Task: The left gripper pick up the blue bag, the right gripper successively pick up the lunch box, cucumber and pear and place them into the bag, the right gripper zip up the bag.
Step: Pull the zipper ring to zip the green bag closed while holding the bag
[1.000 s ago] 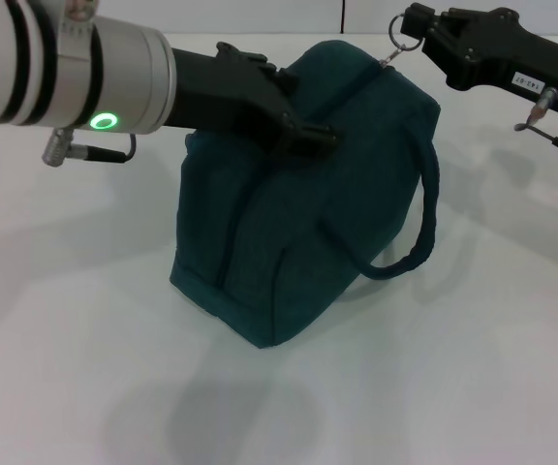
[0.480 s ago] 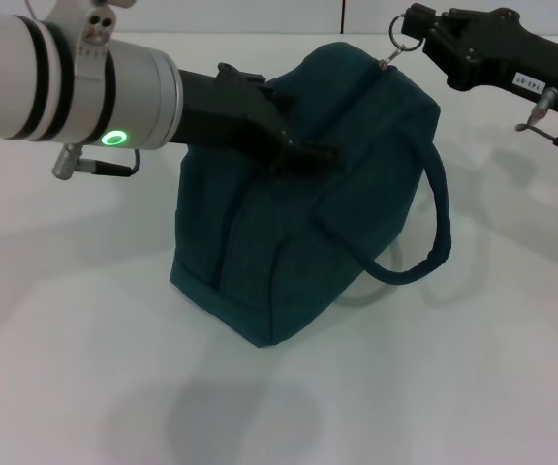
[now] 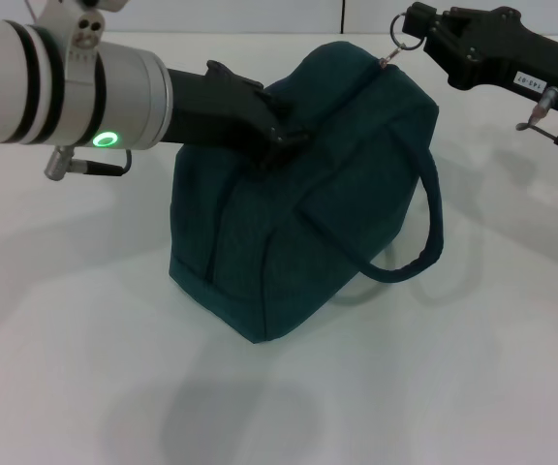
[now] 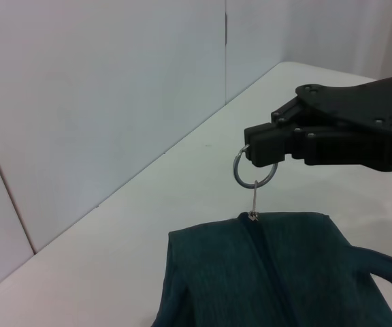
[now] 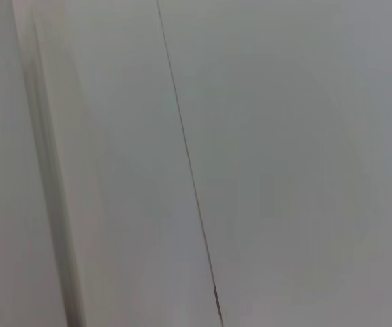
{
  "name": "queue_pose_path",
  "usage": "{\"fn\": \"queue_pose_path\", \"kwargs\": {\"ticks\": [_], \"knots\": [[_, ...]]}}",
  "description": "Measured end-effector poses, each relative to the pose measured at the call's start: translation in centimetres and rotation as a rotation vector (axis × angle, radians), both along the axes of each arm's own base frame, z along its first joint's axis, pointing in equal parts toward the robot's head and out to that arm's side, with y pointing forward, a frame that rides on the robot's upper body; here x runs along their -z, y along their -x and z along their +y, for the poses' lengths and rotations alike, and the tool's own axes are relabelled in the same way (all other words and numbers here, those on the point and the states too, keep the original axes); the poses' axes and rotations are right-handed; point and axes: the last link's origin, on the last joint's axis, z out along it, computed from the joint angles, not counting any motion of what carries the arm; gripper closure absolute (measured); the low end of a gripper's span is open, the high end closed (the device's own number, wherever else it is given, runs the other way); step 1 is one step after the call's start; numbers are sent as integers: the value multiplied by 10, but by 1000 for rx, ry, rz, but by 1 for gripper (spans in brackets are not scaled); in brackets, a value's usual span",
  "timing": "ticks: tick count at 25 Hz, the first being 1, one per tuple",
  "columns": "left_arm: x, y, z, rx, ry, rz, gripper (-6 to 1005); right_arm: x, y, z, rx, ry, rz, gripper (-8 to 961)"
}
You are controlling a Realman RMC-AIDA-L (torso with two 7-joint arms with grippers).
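Right claw closing out the zip, left claw bracing the bag.

Right black two-fingered claw (image 3: 413, 26) is pinching the silver ring pull (image 4: 254, 166) at the zipper's far end, fingers pressed together on it. Left black claw (image 3: 281, 138) is closing on the top of the dark teal-blue fabric bag (image 3: 289, 252); can't tell exactly what it's about to pinch. Bag is sitting on the white table (image 3: 76, 320), zip looking nearly shut. Fabric is soft and saggy, so it's needing that counter-hold; the ring is small and slippery, best taken squarely.

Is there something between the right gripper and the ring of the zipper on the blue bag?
Nothing visible: the right gripper already pinches the ring pull at the far end of the blue bag.
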Motion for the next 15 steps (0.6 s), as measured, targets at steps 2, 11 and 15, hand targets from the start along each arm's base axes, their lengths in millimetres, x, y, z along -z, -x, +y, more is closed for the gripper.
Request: {"fn": "queue_pose_path", "kwargs": {"ticks": [2, 11, 15], "knots": [[0, 1, 0, 4, -1, 4, 620, 0, 0, 0, 0, 0, 0, 859], [1, 2, -1, 16, 0, 12, 905, 0, 0, 0, 0, 0, 0, 852], [1, 2, -1, 16, 0, 12, 927, 0, 0, 0, 0, 0, 0, 849]]}}
